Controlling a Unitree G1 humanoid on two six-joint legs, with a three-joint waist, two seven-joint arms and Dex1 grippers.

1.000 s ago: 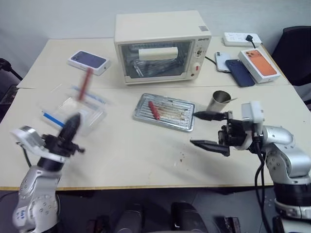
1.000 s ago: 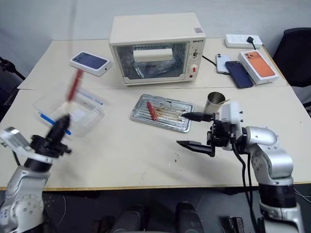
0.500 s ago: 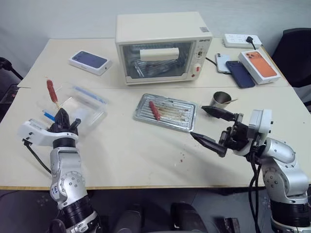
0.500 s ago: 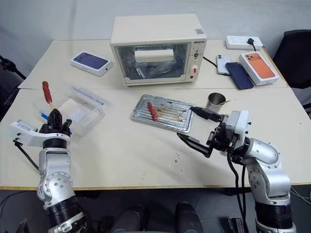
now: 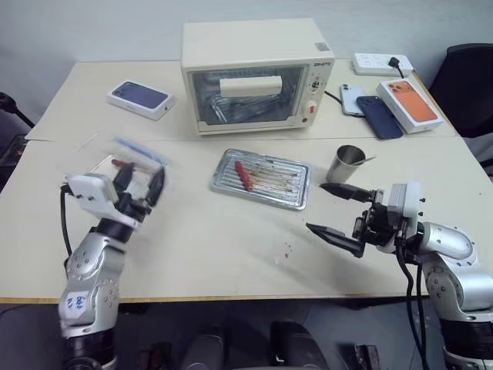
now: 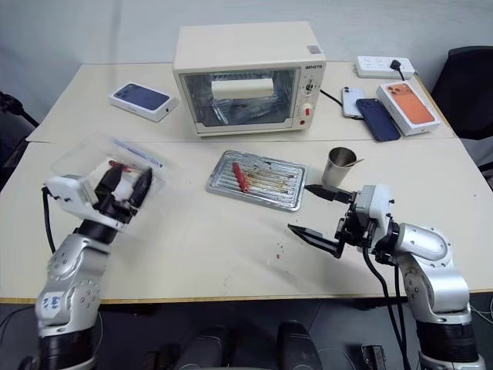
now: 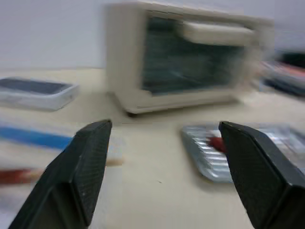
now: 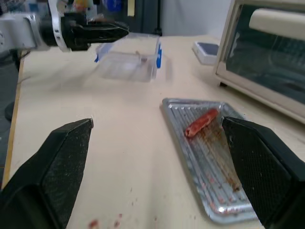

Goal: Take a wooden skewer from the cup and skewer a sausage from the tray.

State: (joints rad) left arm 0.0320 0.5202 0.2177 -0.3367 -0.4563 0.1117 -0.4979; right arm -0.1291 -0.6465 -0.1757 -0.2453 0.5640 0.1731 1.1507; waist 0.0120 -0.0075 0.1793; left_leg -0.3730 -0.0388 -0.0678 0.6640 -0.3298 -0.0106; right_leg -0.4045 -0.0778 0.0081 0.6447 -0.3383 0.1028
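Head views: one sausage (image 5: pixel 243 175) lies bare on the left part of the tray (image 5: pixel 296 194), nothing through it. The cup (image 5: pixel 349 163) stands upright just right of the tray with a thin stick, probably a wooden skewer (image 5: pixel 368 159), poking over its rim. In the clear box (image 6: pixel 85 156) at the left gripper (image 6: pixel 123 185) lies a red piece, looks like a second sausage (image 6: pixel 119 165); can't tell whether a stick runs through it. My read: one piece possibly done and dropped off, tray sausage left to skewer. Left jaws apart, empty, over the box. Right gripper (image 5: pixel 336 210) has jaws wide, empty, near the cup, not touching. Left wrist view: blurred, fingers spread, toaster oven (image 7: pixel 186 57) ahead, tray with red sausage end beyond. Right wrist view: fingers wide, tray sausage between them in the distance, reddish-brown, smooth, slightly glossy; tray bottom ridged, grease-stained.
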